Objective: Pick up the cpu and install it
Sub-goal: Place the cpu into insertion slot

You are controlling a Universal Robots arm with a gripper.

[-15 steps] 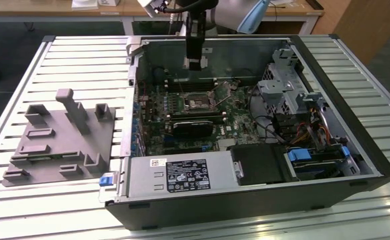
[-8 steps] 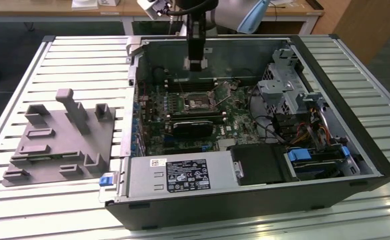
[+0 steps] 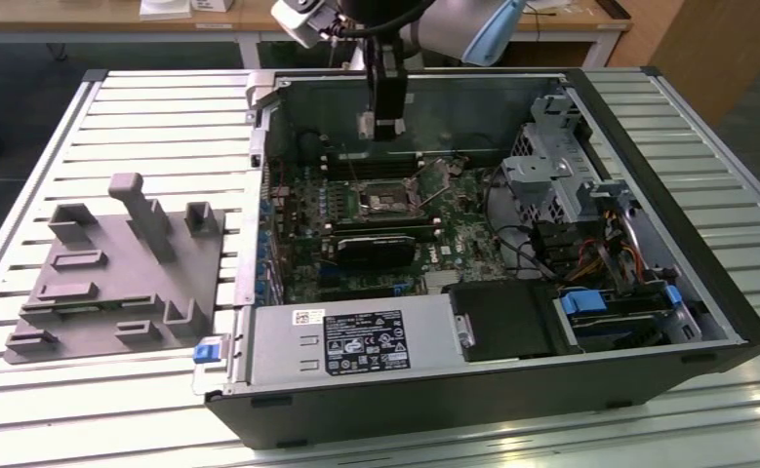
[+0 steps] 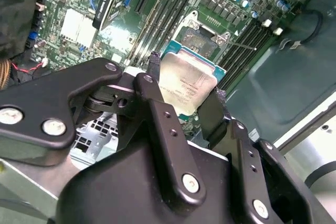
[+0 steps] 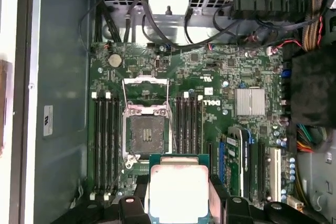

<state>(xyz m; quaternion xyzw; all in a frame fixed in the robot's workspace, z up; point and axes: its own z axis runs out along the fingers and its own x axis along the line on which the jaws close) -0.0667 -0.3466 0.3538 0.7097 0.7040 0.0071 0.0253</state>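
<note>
I had the open computer case [image 3: 510, 414] lying on its side, and on its motherboard [image 5: 210, 77] the bare CPU socket [image 5: 147, 135] sat with its metal frame swung up. The gripper [image 4: 186, 80] hung above that socket, its fingers [image 4: 157, 108] clenched on two opposite edges of the cpu [image 5: 178, 192]. The chip lay flat between them, metal lid up, clear of the socket and, I judged, a little to one side of it.

The cpu [image 5: 178, 192] hangs near the motherboard's [image 5: 220, 72] socket [image 5: 146, 136].
</note>
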